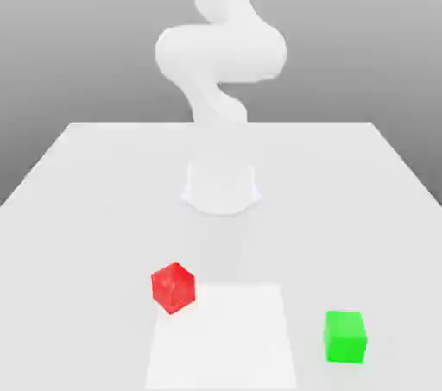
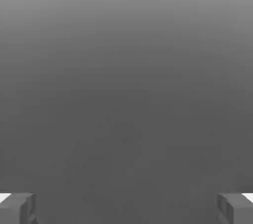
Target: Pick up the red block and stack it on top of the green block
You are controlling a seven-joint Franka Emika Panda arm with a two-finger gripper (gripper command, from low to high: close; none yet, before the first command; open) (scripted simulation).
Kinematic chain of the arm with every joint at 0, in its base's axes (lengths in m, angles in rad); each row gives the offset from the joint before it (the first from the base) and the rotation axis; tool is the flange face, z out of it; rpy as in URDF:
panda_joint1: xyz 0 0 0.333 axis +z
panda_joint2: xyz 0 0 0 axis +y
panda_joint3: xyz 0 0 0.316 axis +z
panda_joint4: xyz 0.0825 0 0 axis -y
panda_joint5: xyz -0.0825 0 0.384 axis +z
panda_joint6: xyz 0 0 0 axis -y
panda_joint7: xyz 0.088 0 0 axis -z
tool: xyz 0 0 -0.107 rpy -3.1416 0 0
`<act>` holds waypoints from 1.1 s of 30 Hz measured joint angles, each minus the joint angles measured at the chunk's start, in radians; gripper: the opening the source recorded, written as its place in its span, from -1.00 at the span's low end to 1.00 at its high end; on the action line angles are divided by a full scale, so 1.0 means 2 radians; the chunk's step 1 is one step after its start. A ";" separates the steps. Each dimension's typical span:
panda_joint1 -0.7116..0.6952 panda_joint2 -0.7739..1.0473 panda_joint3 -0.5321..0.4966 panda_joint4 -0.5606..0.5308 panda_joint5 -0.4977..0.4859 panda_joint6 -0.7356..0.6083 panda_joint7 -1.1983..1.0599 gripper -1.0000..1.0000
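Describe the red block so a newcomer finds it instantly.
Start at the white robot arm's round base on the pale grey table. Nearer the camera, toward the exterior view's left, sits the small red cube, turned corner-on. The green cube lies apart, to the right.

red block (image 1: 173,287), green block (image 1: 345,336) — white table (image 1: 86,208)
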 joint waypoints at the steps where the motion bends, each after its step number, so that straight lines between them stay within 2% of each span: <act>1: -0.007 0.017 0.002 -0.015 0.000 0.012 0.014 0.00; 17: -0.110 0.305 0.018 -0.250 0.003 0.220 0.257 0.00; 24: -0.110 0.450 0.005 -0.250 -0.015 0.340 0.289 0.00; 25: -0.108 0.462 0.003 -0.249 -0.016 0.350 0.289 -1.00; 33: -0.110 0.450 0.006 -0.250 -0.016 0.340 0.290 -1.00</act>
